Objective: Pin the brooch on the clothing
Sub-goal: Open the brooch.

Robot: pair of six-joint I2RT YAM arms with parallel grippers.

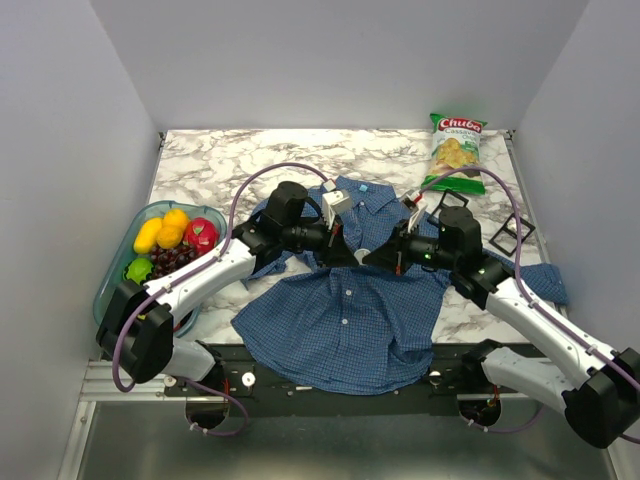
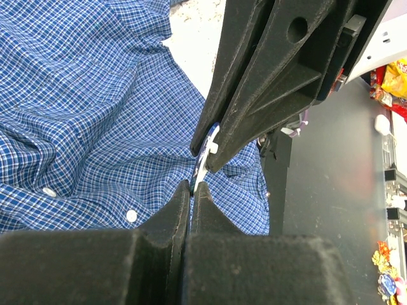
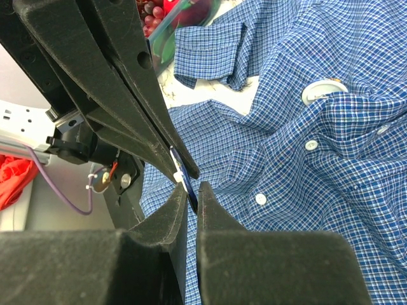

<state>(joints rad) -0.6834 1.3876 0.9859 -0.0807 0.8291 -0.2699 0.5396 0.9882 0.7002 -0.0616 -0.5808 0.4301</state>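
You're prob. mid-pinning: L gripper (image 2: 191, 190) (fully closed) & R gripper (image 3: 192, 190) (also closed) are both pinching small blue-white flat brooch (image 2: 205, 155) over blue checked cloth shirt (image 1: 340, 320). Next move's R gripper opening to let go of brooch.

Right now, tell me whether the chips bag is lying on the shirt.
No, the chips bag lies on the marble table at its far right corner, apart from the shirt.
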